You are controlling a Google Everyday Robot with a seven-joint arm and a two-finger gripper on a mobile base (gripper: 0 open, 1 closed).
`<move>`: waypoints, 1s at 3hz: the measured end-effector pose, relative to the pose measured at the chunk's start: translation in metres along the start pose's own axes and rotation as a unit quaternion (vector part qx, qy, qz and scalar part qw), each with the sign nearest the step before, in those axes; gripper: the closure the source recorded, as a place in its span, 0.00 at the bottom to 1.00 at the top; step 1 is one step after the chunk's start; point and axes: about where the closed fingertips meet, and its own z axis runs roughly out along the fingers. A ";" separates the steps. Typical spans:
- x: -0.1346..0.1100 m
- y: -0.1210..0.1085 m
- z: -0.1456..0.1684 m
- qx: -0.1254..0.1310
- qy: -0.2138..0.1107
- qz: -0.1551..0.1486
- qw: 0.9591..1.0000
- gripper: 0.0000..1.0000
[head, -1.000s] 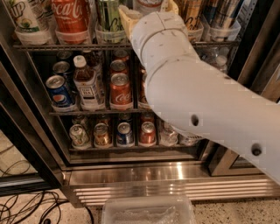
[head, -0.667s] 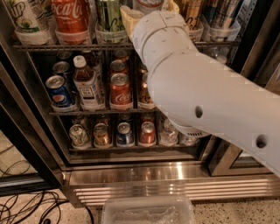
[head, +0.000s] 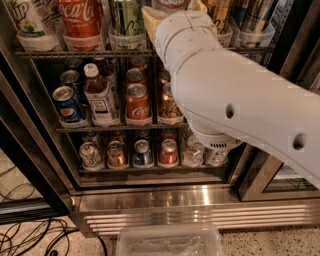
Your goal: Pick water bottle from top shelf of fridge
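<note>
My white arm reaches up and left across the fridge point(head: 35, 150). My gripper point(head: 172, 11) is at the top shelf point(head: 75, 53), at the upper edge of the view, between a green can point(head: 126, 20) and the tall cans on the right point(head: 250, 20). Most of it is cut off by the frame. The water bottle is not plainly in view; the arm and the upper edge hide that spot. The top shelf's clear plastic holders carry tall cans and bottles.
A Coca-Cola bottle point(head: 80, 20) and a white bottle point(head: 31, 25) stand at the left of the top shelf. A brown-drink bottle point(head: 100, 95) and short cans fill the lower racks. Below are the steel base point(head: 200, 205), a clear plastic tub point(head: 170, 242) and floor cables point(head: 30, 235).
My forearm has risen a little and shifted slightly right. The gripper stays at the top shelf. Nothing on the shelves has moved.
</note>
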 end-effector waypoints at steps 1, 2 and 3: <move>0.005 -0.004 0.008 0.005 0.007 0.000 1.000 0.36; 0.007 -0.002 0.014 0.003 0.013 0.000 1.000 0.37; 0.011 0.000 0.019 0.001 0.018 0.000 1.000 0.37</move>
